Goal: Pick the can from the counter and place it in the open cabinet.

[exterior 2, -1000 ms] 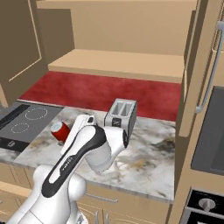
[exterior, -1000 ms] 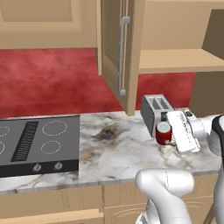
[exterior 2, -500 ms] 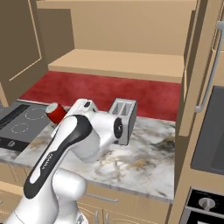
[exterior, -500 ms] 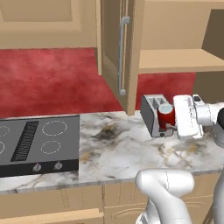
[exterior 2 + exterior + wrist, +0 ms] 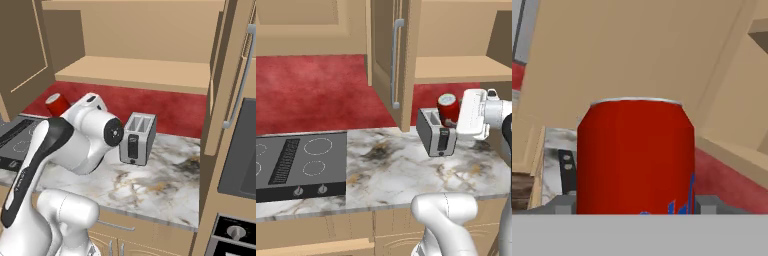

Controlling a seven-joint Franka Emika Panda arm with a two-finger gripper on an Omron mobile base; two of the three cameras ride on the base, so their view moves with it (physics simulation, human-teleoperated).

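The red can (image 5: 447,106) with its silver top hangs upright in the air, higher than the toaster and just below shelf height. My gripper (image 5: 449,117) is shut on the can, and the white hand reaches in from the right. In the right base view the can (image 5: 57,104) peeks out to the left of my arm. Up close in the hand view, the can (image 5: 636,155) sits between the two fingertips (image 5: 562,204). The tan cabinet (image 5: 456,68) stands open behind it, its door with the silver bar handle (image 5: 397,65) swung out. The sink counter is out of view.
A silver toaster (image 5: 436,133) stands on the marble top (image 5: 401,170) to the right of the can in the right base view. A black cooktop (image 5: 298,165) lies at the left. The cabinet shelf (image 5: 135,71) is bare and the swung-out door (image 5: 220,90) juts forward. A dark grey surface (image 5: 243,145) lies at the right edge.
The gripper has risen with the can, from counter level beside the toaster to higher than it, near the shelf's height. The toaster stayed put.
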